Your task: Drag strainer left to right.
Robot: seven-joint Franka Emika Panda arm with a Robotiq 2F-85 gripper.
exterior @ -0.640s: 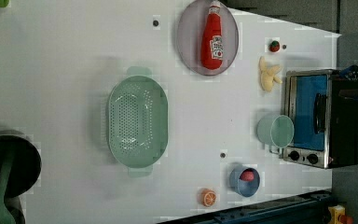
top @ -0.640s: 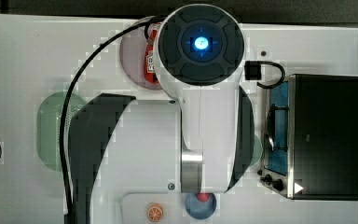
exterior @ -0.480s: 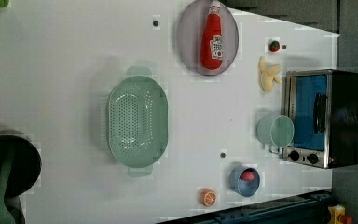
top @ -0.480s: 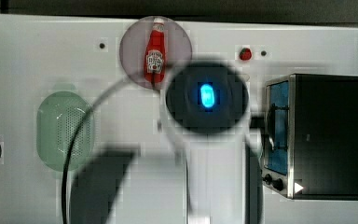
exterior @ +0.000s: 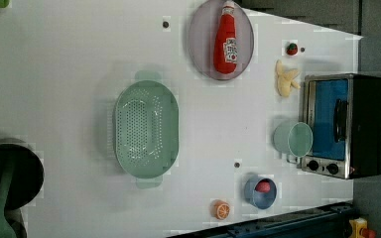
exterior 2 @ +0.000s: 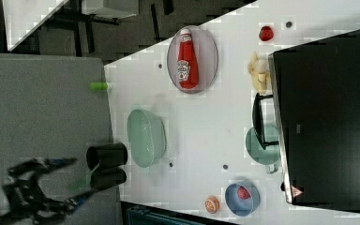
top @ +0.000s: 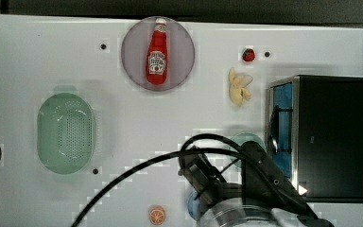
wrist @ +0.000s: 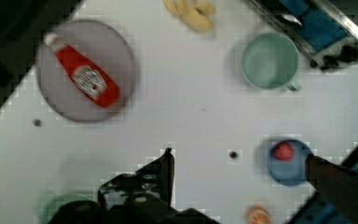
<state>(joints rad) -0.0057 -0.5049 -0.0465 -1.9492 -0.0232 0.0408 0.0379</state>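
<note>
The strainer was seen lying on the white table, in the left view's middle, well apart from the teal cup beside the toaster oven. In the left view the holes of the strainer were shown clearly, and no arm was over the table; in the top view the arm was seen at the bottom edge, partly covering the cup. In the wrist view the gripper was seen with its two fingers spread wide apart, nothing between them, above the blue bowl. Compared with the earlier top view, the arm had been drawn away from the ketchup bottle, which was now uncovered on its plate. The strainer was left unmoved.
</note>
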